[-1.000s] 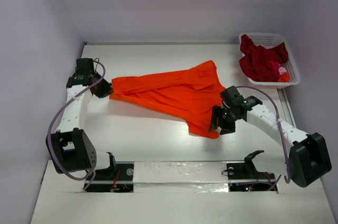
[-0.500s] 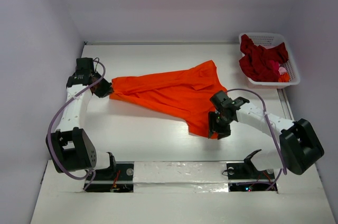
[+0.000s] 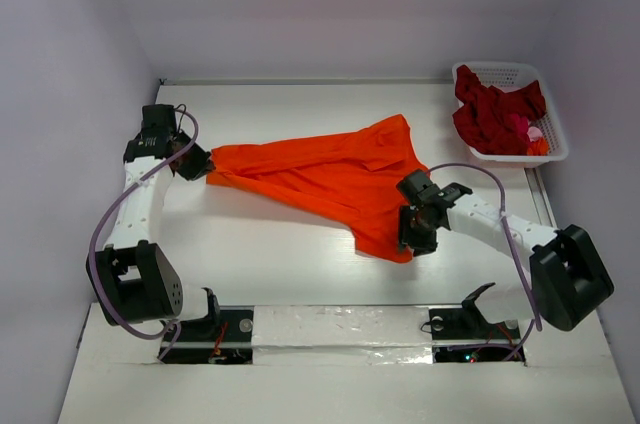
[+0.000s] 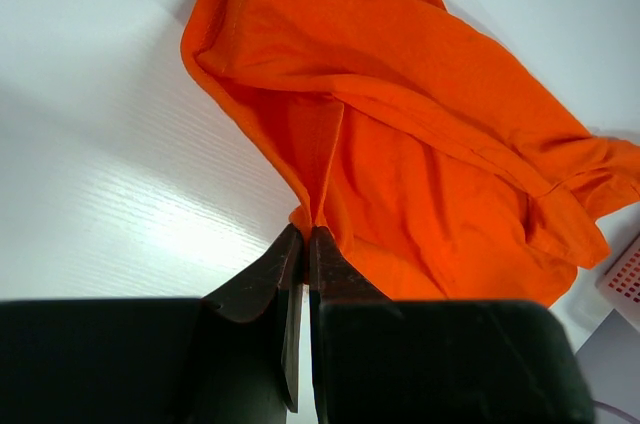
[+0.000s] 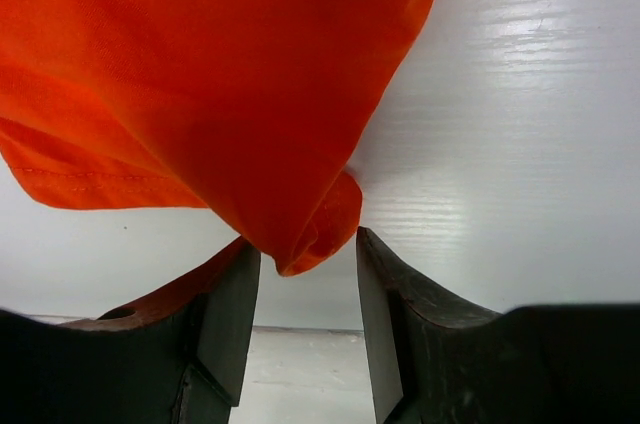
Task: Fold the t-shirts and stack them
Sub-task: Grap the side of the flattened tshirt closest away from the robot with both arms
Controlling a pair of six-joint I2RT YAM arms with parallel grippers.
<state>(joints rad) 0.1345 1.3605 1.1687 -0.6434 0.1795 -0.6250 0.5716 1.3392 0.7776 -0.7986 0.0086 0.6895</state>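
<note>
Since the earlier frame the right arm has lowered and turned a little, bringing its jaws over the near corner of the orange t-shirt and narrowing them; the left arm has barely shifted.

Top external view. The orange t-shirt [image 3: 330, 174] lies half spread and creased on the surface [image 3: 270, 254], well apart from the white basket [image 3: 500, 69], which holds the dark red t-shirts [image 3: 495, 114] in a heap. The left gripper [image 3: 198, 164] sits at the shirt edge farthest from the basket. The right gripper [image 3: 415, 234] sits at the shirt's near corner, on the side closer to the basket.

Left wrist view. The left gripper [image 4: 303, 234] has its jaws closed on a pinch of orange t-shirt [image 4: 400, 124], from which folds radiate toward the basket [image 4: 625, 279], a corner of which is just visible.

Right wrist view. The right gripper [image 5: 305, 244] has its jaws apart, straddling the rolled corner of the orange t-shirt [image 5: 200, 64] above the surface [image 5: 500, 144]; a gap shows on either side of the cloth, so nothing is pinched yet.

Interpretation. One side is held and the other is about to be taken; with both secured the shirt could likely be drawn flat for folding. Folding has not begun, and the basket shirts remain to be done.
</note>
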